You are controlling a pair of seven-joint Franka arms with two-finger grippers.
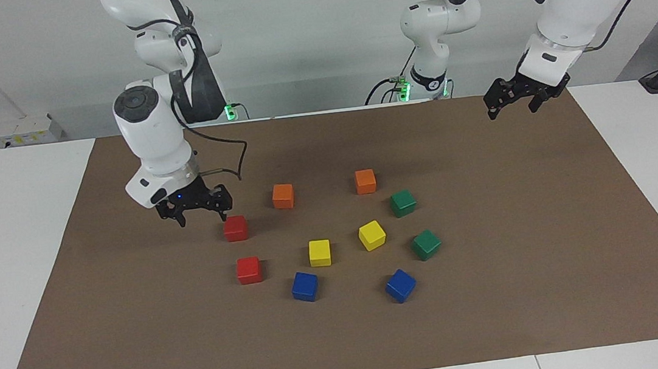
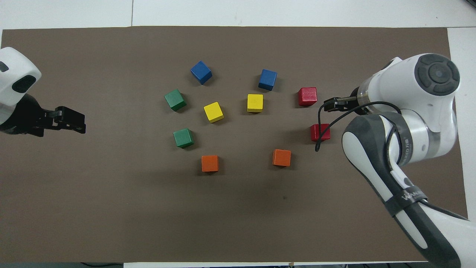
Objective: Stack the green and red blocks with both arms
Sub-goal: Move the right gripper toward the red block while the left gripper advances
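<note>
So the right hand (image 1: 203,208) hangs well above the surface (image 1: 501,313), fingers spread and pinching nothing, right beside the nearer red block (image 1: 235,228). Other red block (image 1: 249,270) sits farther out. Both green blocks (image 1: 403,202) lie apart toward the left arm's end. Left hand (image 1: 513,101) hovers spread, waiting.

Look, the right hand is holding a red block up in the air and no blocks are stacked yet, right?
Not quite. The right hand holds nothing: the facing view shows it over the mat beside the nearer red block, which sits on the mat, like the other red block. No blocks are stacked yet.
</note>
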